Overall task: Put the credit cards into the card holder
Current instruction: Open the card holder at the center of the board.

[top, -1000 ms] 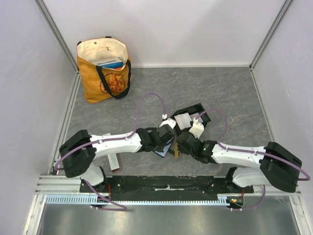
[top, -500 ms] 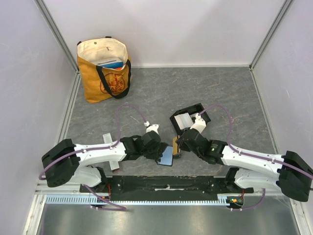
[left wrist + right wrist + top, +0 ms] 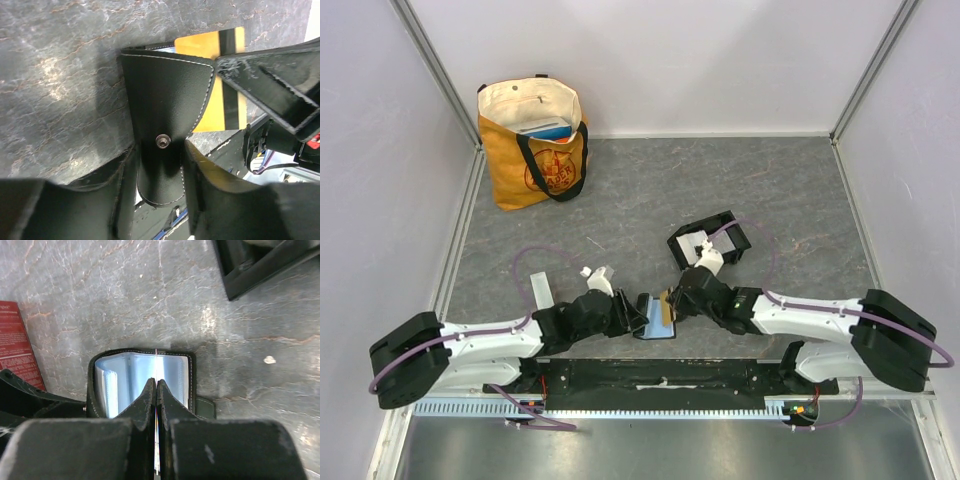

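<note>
- Close to the arm bases, the left gripper (image 3: 159,152) and right gripper (image 3: 156,384) meet nose to nose over an open black wallet (image 3: 165,95) on the grey table (image 3: 640,190).
- The right gripper's fingers are pressed together on the orange card (image 3: 212,107), which it holds on edge just above the wallet.
- Only the left wrist view shows the card's face: orange with a dark stripe, rising behind the wallet's flap, with a right finger clamped across its upper corner.
- The right wrist view shows the same card merely as a thin line between the fingertips. It also shows the wallet's pale blue sleeves spread open beneath, and a red printed leaflet (image 3: 15,340) at the left edge.
- The left gripper's fingers stand on either side of the wallet's snap tab, which fills the gap between them. Whether they press it cannot be told.
- From overhead, the card sits at the wallet's right side, between the two grippers.
- Farther out, the holder (image 3: 740,245) lies just beyond the right gripper, apart from the card. One of its corners shows at the top right of the right wrist view.
- Farthest back, at the rear left, stands an orange tote (image 3: 533,140), well apart from everything else.
</note>
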